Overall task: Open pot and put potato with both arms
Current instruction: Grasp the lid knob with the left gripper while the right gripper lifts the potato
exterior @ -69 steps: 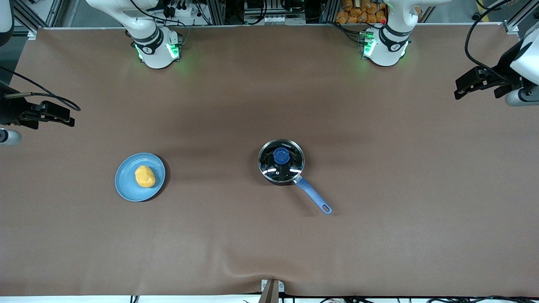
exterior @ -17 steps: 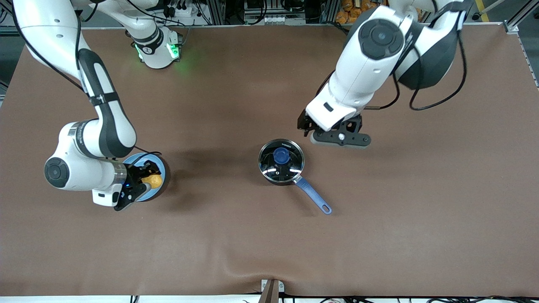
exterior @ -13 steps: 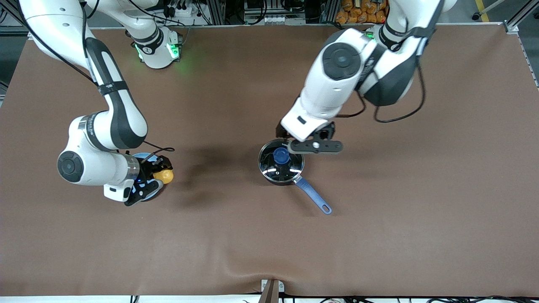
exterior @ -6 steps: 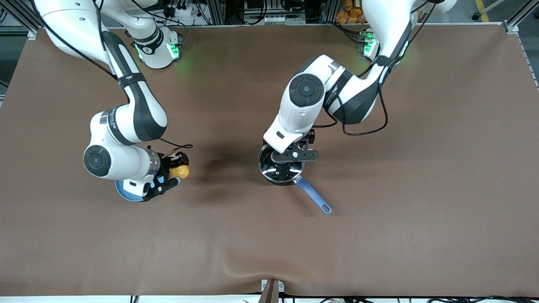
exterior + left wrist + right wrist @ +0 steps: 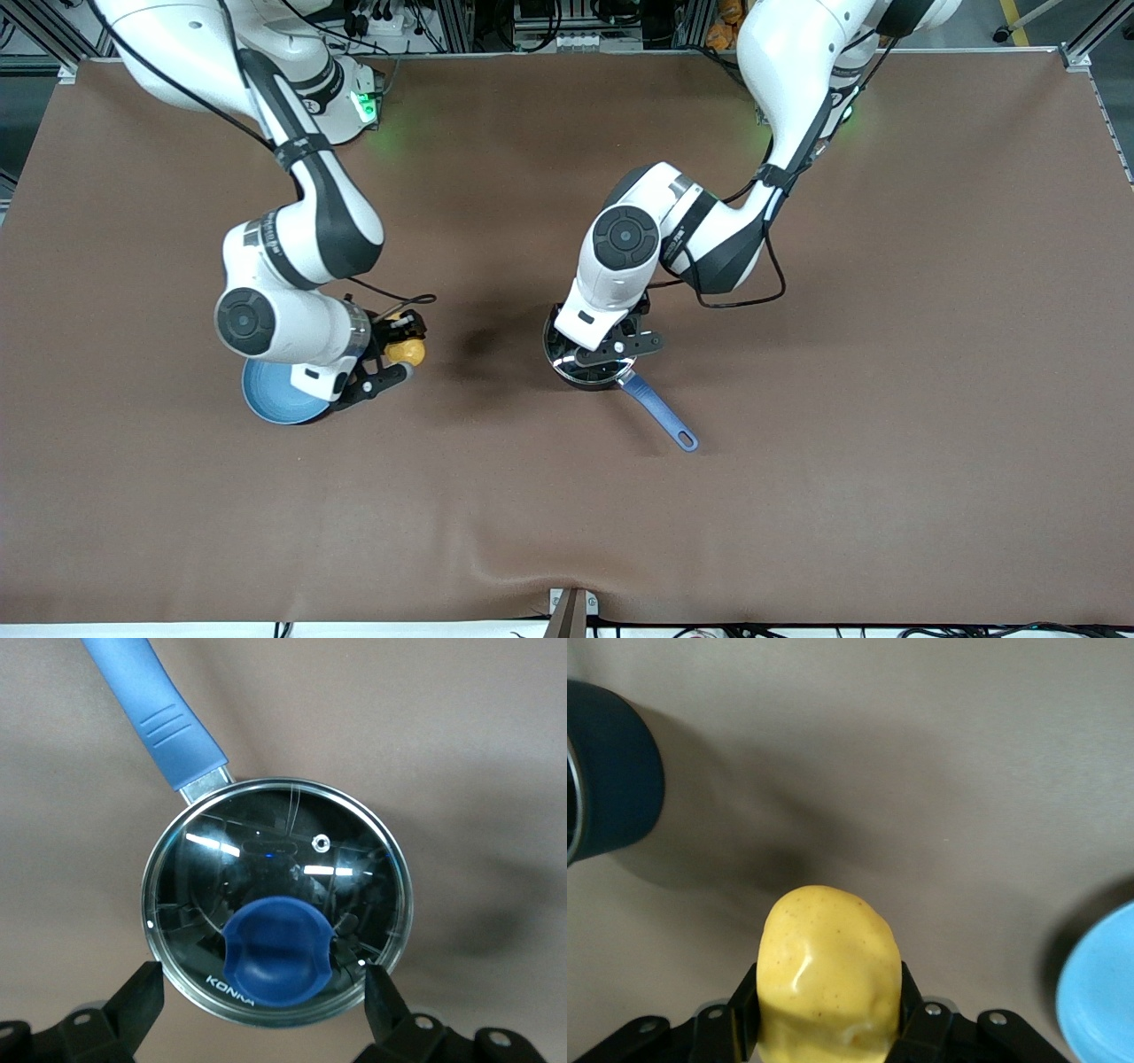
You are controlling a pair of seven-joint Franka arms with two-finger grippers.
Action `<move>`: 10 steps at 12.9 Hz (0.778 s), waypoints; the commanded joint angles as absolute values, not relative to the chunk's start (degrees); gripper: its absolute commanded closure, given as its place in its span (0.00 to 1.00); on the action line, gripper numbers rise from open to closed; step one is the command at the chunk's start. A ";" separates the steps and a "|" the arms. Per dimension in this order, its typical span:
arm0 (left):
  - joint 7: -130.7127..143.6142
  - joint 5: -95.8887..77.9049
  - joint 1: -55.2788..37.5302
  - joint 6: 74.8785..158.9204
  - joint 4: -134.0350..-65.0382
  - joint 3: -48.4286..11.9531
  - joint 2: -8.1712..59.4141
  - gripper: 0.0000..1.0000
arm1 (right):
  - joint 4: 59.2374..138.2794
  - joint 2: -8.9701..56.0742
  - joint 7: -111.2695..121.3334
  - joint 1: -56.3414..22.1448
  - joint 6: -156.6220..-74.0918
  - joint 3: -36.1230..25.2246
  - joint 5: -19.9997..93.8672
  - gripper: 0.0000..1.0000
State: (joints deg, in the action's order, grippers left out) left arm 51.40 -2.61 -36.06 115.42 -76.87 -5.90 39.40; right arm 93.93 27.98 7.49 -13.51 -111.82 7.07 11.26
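The black pot (image 5: 595,378) stands mid-table with its glass lid (image 5: 276,864) on and its blue handle (image 5: 660,415) pointing toward the front camera. My left gripper (image 5: 602,347) hangs open right over the lid. In the left wrist view, the left gripper (image 5: 261,985) has its fingers (image 5: 137,1001) spread wide on either side of the blue knob (image 5: 277,950), not touching it. My right gripper (image 5: 400,347) is shut on the yellow potato (image 5: 407,351), held in the air over the table between plate and pot. The potato (image 5: 829,974) fills the right gripper (image 5: 829,1014).
The light-blue plate (image 5: 270,403) lies bare under the right arm's wrist, toward the right arm's end of the table; its edge (image 5: 1103,992) shows in the right wrist view, as does the pot's dark wall (image 5: 607,784). Brown cloth covers the table.
The right gripper has carried the potato off the plate and toward the pot. The left gripper has come down from near the table's side edge to right over the lid's knob.
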 commanded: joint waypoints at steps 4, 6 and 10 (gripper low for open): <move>54.92 -1.41 -36.82 118.55 -75.41 -5.36 41.83 0.00 | 94.66 26.63 0.55 -16.16 -112.06 6.77 12.39 0.98; 55.28 -1.32 -36.83 118.92 -75.41 -5.36 42.19 0.00 | 94.31 26.63 -3.24 -18.36 -112.15 6.77 12.39 0.98; 55.81 0.00 -37.27 118.92 -75.94 -5.36 42.27 0.03 | 94.13 26.63 -6.94 -20.56 -113.20 6.77 12.31 0.98</move>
